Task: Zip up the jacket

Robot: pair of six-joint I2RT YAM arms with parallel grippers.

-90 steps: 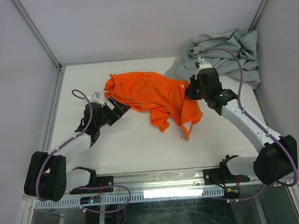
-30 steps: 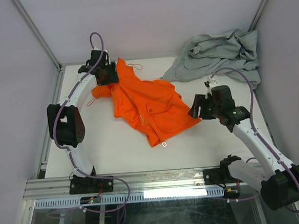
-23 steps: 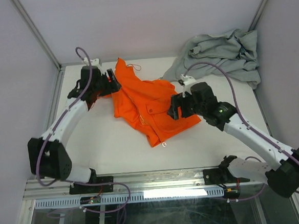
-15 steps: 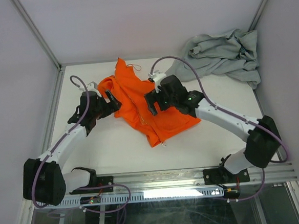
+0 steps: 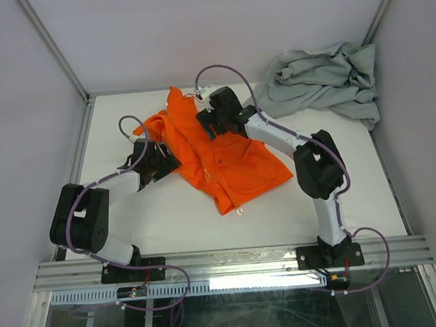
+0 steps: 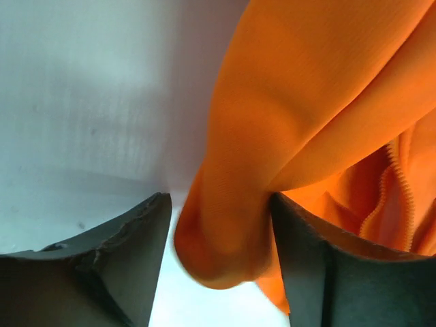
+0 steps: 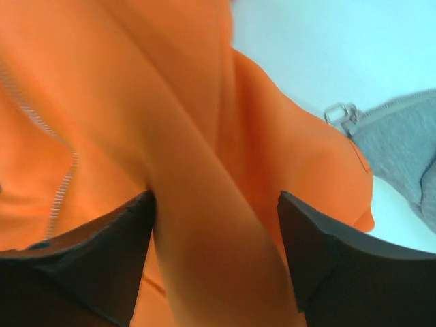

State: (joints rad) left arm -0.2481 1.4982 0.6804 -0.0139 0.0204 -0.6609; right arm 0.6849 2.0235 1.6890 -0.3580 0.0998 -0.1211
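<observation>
- A white desk (image 5: 154,213) sits boxed in by pale walls, with a light grey garment (image 5: 324,77) heaped in the far right corner.
- The jacket (image 5: 229,163), bright orange, lies rumpled on the middle of the desk. Its collar end points to the far wall and its hem to the near edge, and it lies close to the grey heap.
- Zipper teeth (image 6: 398,184) show as a loose single row in both wrist views. The slider's pull shows at the near hem, so the front looks unzipped.
- The left claw (image 5: 162,161) is at the jacket's left edge, jaws wide astride a rolled fold. Bare desk shows between one finger (image 6: 136,231) and the cloth, so nothing is pinched.
- The right claw (image 5: 208,123) is at the far part near the collar, jaws wide over a fabric ridge.
- The step looks like spreading the jacket flat. It would go best if each claw closed on the front panel's edge only, not the bunched layers. Then both should draw outward, low and evenly, until the two zipper halves lie side by side.
- The left arm lies low and folded, forearm reaching right. The right arm stretches far across the desk, elbow raised, wrist tipped down.
</observation>
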